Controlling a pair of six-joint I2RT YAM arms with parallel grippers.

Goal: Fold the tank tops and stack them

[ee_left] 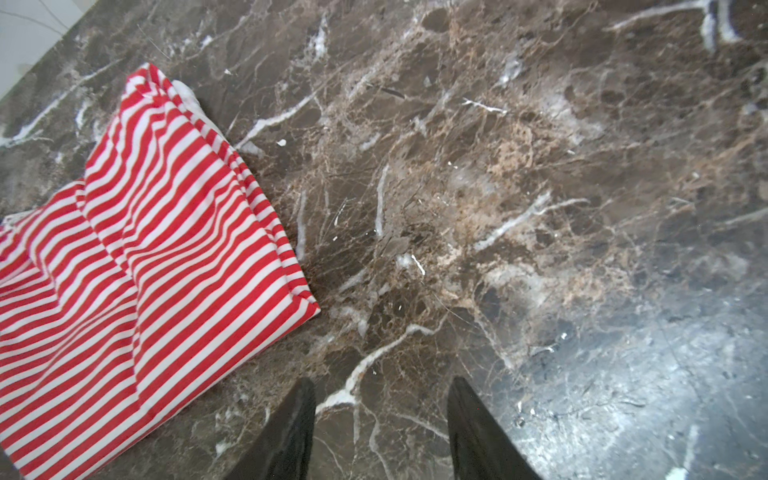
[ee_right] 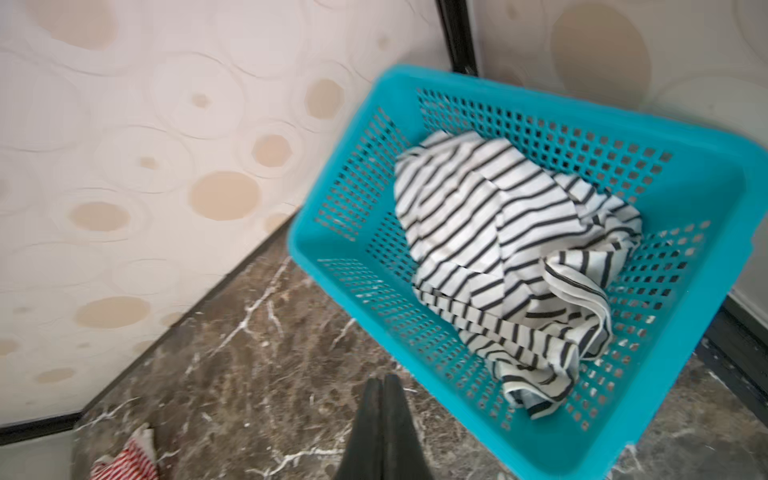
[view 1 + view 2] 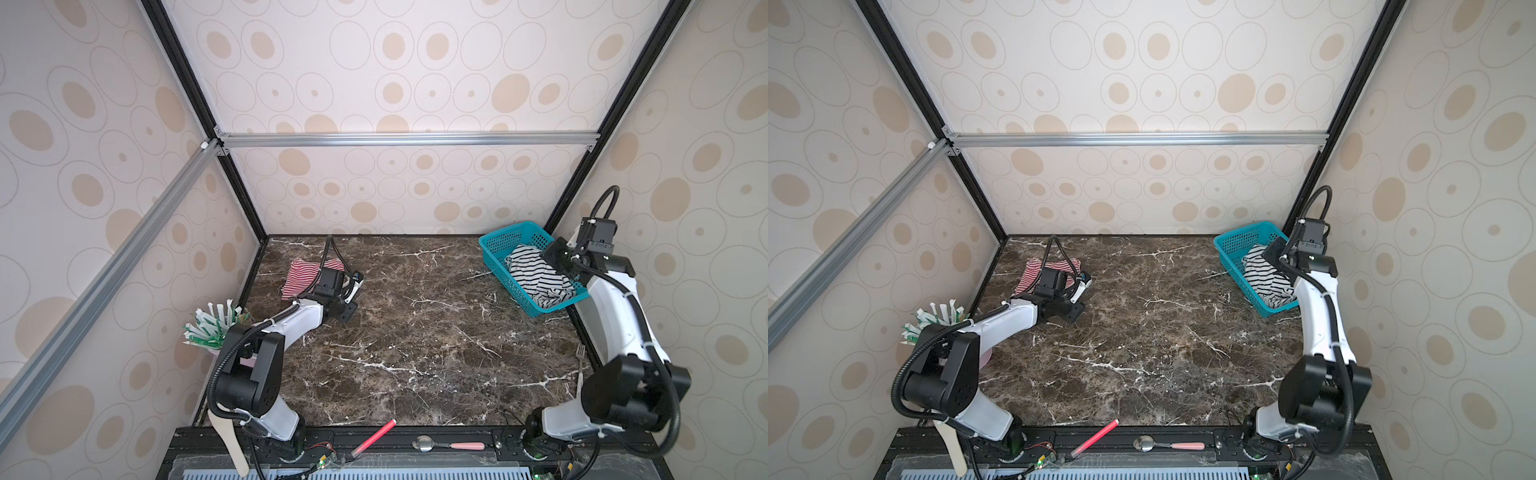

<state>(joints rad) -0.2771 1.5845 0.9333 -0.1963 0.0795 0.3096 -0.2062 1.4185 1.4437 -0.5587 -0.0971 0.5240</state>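
Teal basket (image 2: 519,104) holds the crumpled black-and-white tank top (image 2: 498,232), seemingly next for the nearby, pinched-together right gripper (image 2: 384,415); far off, the half-spread left gripper (image 1: 382,386) hovers empty.

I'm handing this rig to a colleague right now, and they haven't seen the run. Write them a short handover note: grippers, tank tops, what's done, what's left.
Left gripper: open, empty, over the table beside the red-and-white tank top.
Right gripper: shut, empty, at the teal basket.
Black-and-white tank top: crumpled inside the basket.
Done: the red-and-white top looks folded, far left on the table.
Left: lift out the black-and-white top, fold it, stack the two.
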